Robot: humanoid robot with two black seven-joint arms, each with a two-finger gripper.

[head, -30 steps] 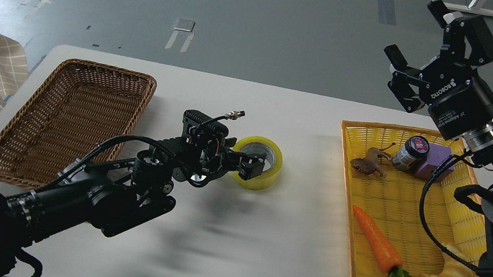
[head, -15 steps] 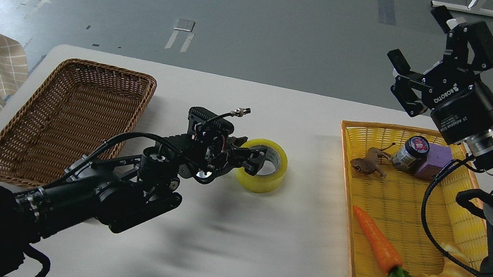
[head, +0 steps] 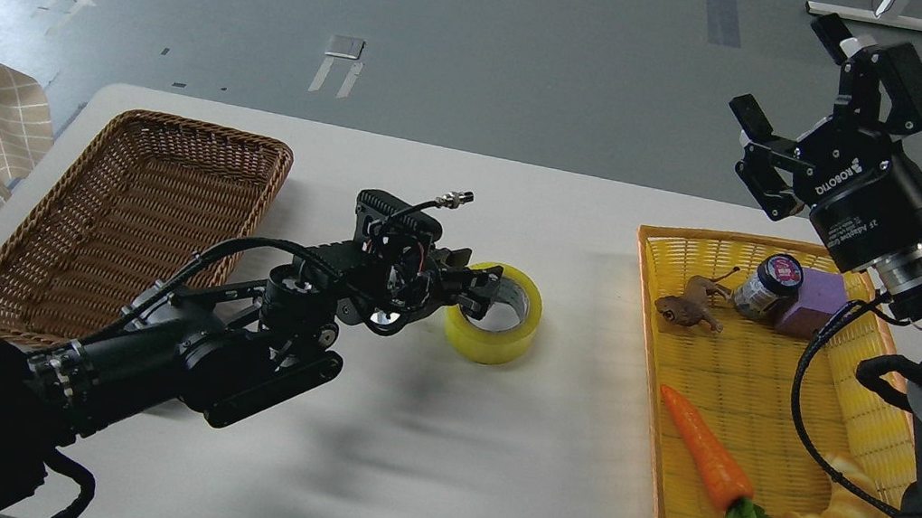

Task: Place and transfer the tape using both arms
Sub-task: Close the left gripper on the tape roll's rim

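White table [head: 426,491] carries the tape [head: 504,339] lying flat, core hole upward.

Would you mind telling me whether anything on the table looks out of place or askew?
Only the tape: it sits alone on the bare table, outside both baskets, at the left gripper. Nothing looks spilled or damaged.

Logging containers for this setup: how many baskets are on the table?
2. A brown wicker basket sits at the table's left side; a yellow basket holding the toys and food sits at the right. None seems hidden.
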